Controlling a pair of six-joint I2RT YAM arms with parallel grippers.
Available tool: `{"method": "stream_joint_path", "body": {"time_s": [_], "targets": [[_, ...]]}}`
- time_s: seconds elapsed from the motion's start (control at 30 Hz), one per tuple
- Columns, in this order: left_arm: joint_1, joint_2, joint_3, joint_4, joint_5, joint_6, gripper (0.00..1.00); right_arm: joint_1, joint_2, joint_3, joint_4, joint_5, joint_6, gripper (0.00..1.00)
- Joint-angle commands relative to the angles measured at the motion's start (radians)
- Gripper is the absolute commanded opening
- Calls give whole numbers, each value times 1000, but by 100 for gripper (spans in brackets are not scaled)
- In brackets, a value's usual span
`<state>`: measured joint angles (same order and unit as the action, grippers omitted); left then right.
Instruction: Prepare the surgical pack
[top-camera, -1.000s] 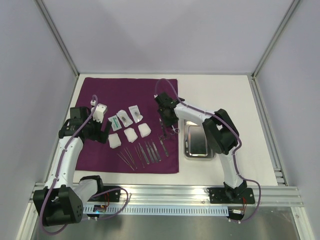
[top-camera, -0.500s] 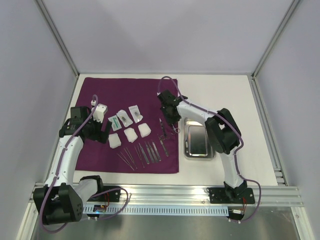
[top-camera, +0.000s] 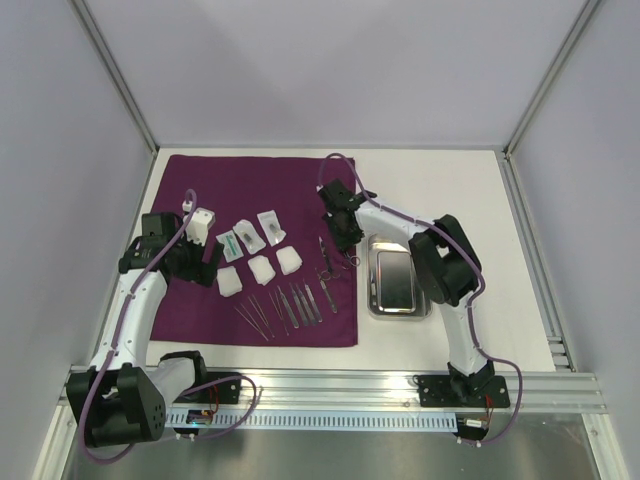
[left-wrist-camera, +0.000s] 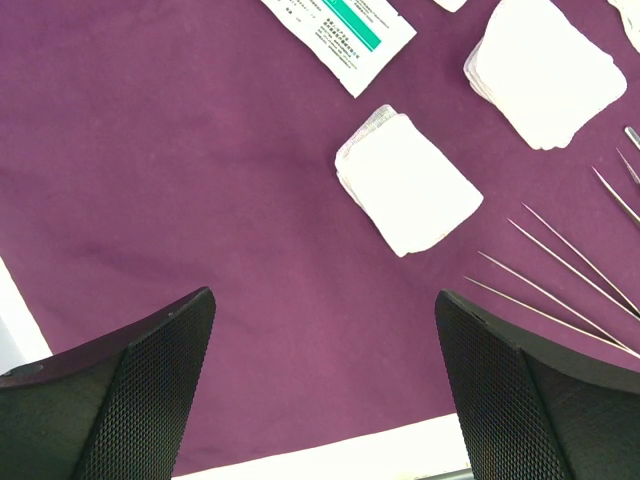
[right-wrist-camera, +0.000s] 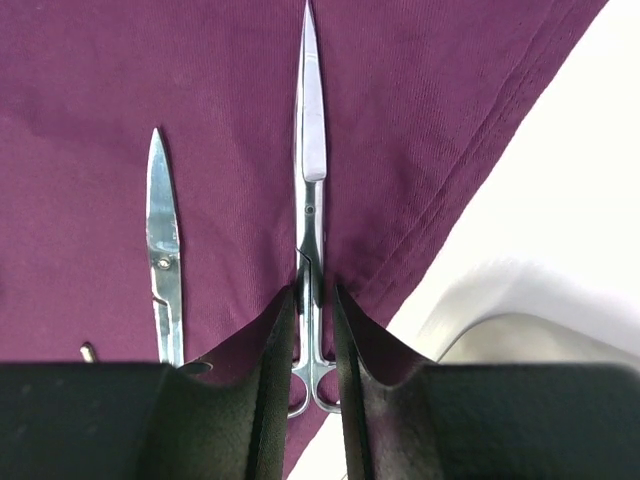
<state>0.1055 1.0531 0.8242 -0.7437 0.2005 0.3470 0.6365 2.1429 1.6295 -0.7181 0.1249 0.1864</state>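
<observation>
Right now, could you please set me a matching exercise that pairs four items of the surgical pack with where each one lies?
Things:
1. steel tray
2. long scissors
3. gauze square
4. green-banded packet

Places:
A. between the right gripper's jaws
B. on the table, right of the purple cloth
C. on the cloth, between the packet row and the tweezers
D. on the cloth, behind the gauze row

Pairs: 1-B, 2-A, 3-C, 4-D

green-banded packet (left-wrist-camera: 345, 30), print too small to read

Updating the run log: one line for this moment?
left gripper open above cloth | right gripper part open around scissors
</observation>
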Motion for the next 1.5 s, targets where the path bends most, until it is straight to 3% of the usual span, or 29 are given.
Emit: {"method": "stream_joint_path", "body": {"time_s": [0.0, 0.2, 0.37, 0.73, 1.23, 1.47], "targets": [[5, -4, 29, -3, -1, 6, 100, 2, 12, -3, 28, -37, 1, 24], [5, -16, 23, -3, -3, 9, 100, 2, 40, 6, 8, -65, 5, 24], [5, -19, 23, -2, 0, 9, 100, 3, 38, -13, 17, -65, 22, 1], [5, -22, 24, 0, -1, 14, 100, 19, -143, -75, 69, -10, 27, 1], [5, -27, 24, 1, -4, 15, 100, 5, -138, -112, 121, -146, 39, 0], [5, -24, 26, 3, -3, 15, 100, -12, -225, -166, 181, -217, 73, 0]]}}
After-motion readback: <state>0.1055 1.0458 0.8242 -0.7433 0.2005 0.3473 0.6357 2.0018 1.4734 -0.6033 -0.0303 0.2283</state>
